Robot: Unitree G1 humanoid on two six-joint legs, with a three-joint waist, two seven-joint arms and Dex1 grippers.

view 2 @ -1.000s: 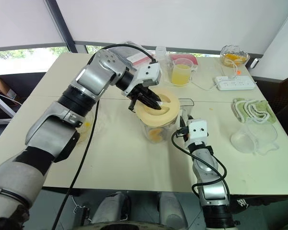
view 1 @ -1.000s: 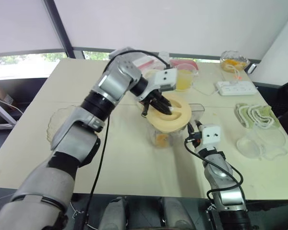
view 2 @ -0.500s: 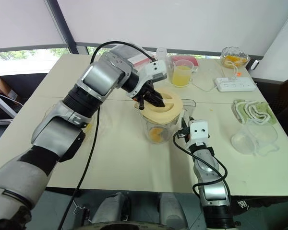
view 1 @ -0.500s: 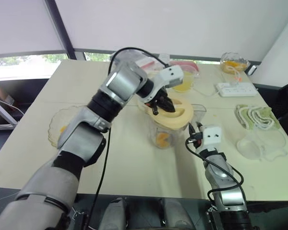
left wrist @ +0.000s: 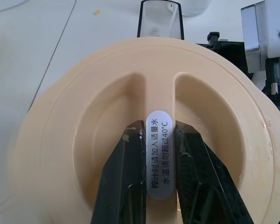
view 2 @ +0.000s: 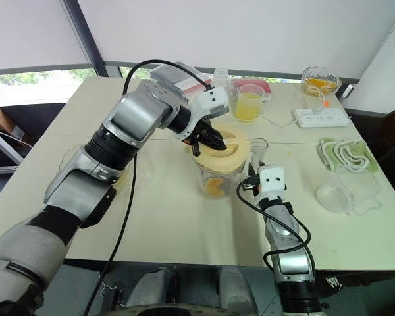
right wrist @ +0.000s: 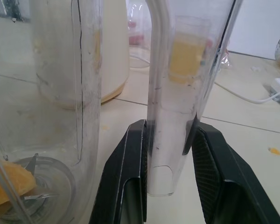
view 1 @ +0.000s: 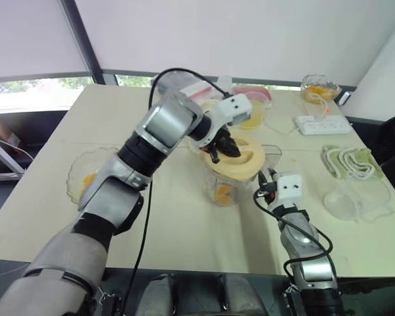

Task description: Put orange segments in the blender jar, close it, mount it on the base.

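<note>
The blender jar (view 2: 217, 178) stands at the table's middle with orange segments (view 2: 214, 186) at its bottom by the silver blade (right wrist: 35, 196). A cream lid (left wrist: 84, 116) lies on its mouth. My left gripper (left wrist: 159, 128) comes down from above and is shut on the lid's middle ridge, which bears a white label. My right gripper (right wrist: 168, 128) is level at the jar's right side, shut on its clear handle (right wrist: 170, 93). Behind the jar, the cream-white base (right wrist: 114, 46) shows through the plastic.
A glass dish (view 1: 85, 174) holding orange pieces sits at the left. At the back stand a cup of yellow juice (view 2: 248, 102), a power strip (view 2: 318, 117) and a glass bowl of fruit (view 2: 319, 78). A green cloth (view 2: 345, 153) and a clear cover (view 2: 345, 191) lie at the right.
My left wrist has rolled with the lid in its grip, and the lid has gone from tilted to lying flatter on the jar's mouth. The right gripper has kept still on the handle.
</note>
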